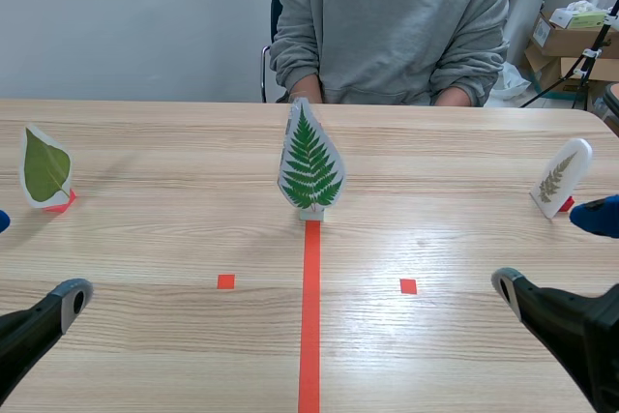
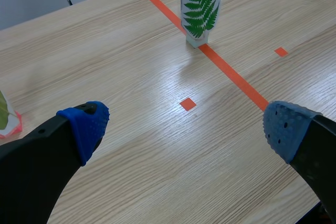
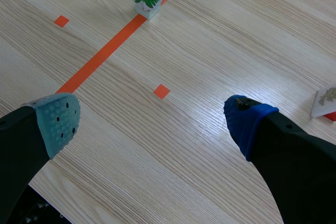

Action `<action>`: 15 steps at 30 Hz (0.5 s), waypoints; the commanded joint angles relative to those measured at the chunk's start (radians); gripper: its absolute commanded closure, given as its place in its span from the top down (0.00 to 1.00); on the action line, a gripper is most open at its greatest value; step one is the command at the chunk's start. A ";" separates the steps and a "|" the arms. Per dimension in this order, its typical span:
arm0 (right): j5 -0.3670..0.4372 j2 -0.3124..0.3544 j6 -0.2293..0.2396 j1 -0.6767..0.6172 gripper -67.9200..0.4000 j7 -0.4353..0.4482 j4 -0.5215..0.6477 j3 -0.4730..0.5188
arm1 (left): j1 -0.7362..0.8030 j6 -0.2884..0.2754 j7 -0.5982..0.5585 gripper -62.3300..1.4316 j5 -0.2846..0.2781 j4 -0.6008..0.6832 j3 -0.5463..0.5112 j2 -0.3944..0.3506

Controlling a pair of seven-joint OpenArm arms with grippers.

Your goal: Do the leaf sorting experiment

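Left end effector [image 2: 184,129]: wide open, nothing in it; both blue pads [image 2: 84,127] spread well above bare table [image 1: 174,229], near-left side
Right end effector [image 3: 152,121]: wide open too, holding nothing; one grey-green pad, one blue, well above the wood at near right
Fern card [image 1: 310,163]: here's the centre piece, upright mid-table, foot right on the centre tape line [image 1: 309,336], green frond facing the robot, well ahead of both end effectors
Broad-leaf card [image 1: 45,167]: far left of the table, upright, single green leaf, red mark at its foot; well apart from the fern card, just beyond the left end effector's outer finger
Pale-frond card [image 1: 560,177]: far right, white w/ a dried-looking sprig, tilted back a bit, red mark at its base; right end effector's blue pad just beside it in the scene view
Orange squares [image 1: 225,281]: two, one each side of the line, btwn the end effectors & the cards
Person [image 1: 392,21]: seated across the table in a grey sweatshirt, forearms at the far edge
Background: cardboard boxes [image 1: 571,41] behind, at the right
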 commanded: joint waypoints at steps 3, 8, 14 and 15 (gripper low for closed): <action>0.002 0.005 0.000 0.009 0.83 0.011 0.010 0.003 | -0.003 0.002 -0.013 1.00 -0.006 0.015 0.003 -0.003; -0.043 0.005 0.000 0.009 0.83 0.000 0.010 0.003 | -0.003 0.002 -0.013 1.00 -0.006 0.015 0.003 -0.003; -0.069 0.005 0.000 0.009 0.83 -0.008 0.010 0.003 | -0.003 0.002 -0.013 1.00 -0.007 0.015 0.003 -0.003; -0.069 0.005 -0.004 0.009 0.83 -0.018 0.010 0.003 | -0.003 0.002 -0.013 1.00 -0.007 0.015 0.003 -0.003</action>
